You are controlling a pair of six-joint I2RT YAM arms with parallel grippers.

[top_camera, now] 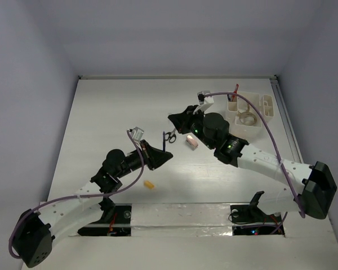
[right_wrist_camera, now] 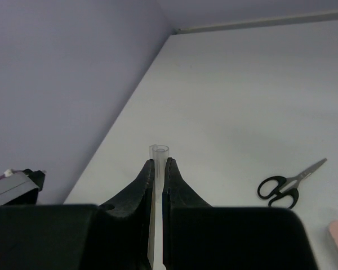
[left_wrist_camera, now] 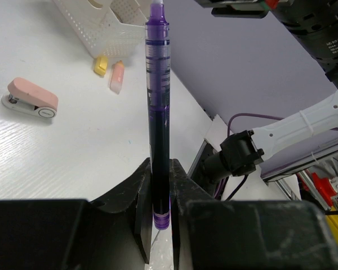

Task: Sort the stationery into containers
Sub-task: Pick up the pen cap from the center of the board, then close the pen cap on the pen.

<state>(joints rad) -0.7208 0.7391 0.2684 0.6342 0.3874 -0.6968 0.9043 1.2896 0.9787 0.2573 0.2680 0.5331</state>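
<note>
**A:** How far along is this? The purple pen [left_wrist_camera: 158, 112] is out near the middle of the table [top_camera: 101, 124], pinched in the left gripper [left_wrist_camera: 160, 169]. It's not in the organiser [top_camera: 242, 128] yet.

**B:** Right gripper [right_wrist_camera: 159, 164] is clamped on a small clear tube [right_wrist_camera: 159, 151], maybe a cap. The organiser's up at 2 o'clock and already has a red pen [top_camera: 235, 91] and a tape roll [top_camera: 247, 118] in it.

**A:** So early-ish, I'd say. Scissors [top_camera: 170, 135] at the pen's 1 o'clock, pink stapler [top_camera: 191, 142] at 3 and yellow block [top_camera: 150, 184] at 6 are all lying loose.
</note>
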